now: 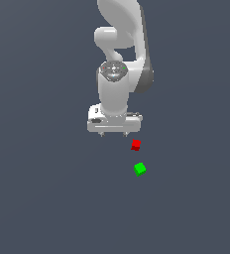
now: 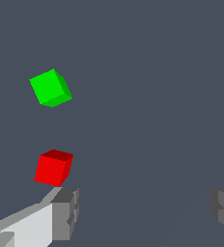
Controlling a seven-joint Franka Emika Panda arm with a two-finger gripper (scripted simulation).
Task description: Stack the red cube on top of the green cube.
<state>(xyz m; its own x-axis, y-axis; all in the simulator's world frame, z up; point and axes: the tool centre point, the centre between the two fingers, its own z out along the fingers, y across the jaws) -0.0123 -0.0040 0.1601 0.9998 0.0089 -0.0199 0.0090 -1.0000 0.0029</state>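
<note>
Hovering above the plain grey floor, the gripper (image 1: 114, 133) has its two fingers spread wide and grips nothing; the wrist view shows one finger pad (image 2: 65, 213) and the other far across the picture with bare floor between them, which suits an approach meant to straddle a small block rather than a closing move. The red cube (image 1: 136, 145) rests on the floor just beside the gripper, toward the exterior view's right and a little nearer the camera, so it lies outside the gap between the fingers instead of centred in it; in the wrist view the red cube sits close against the outer side of one finger, though whether they touch cannot be told. The green cube (image 1: 140, 168) rests on the floor near the red one, apart from it and turned at a slight angle to it. No edges of the floor are in view, so neither block can be placed against them. Judging by this layout, the grasp is not yet begun: the hand probably needs to shift sideways toward the red cube and line up over it before lowering, and a careless descent here could nudge the block away.
</note>
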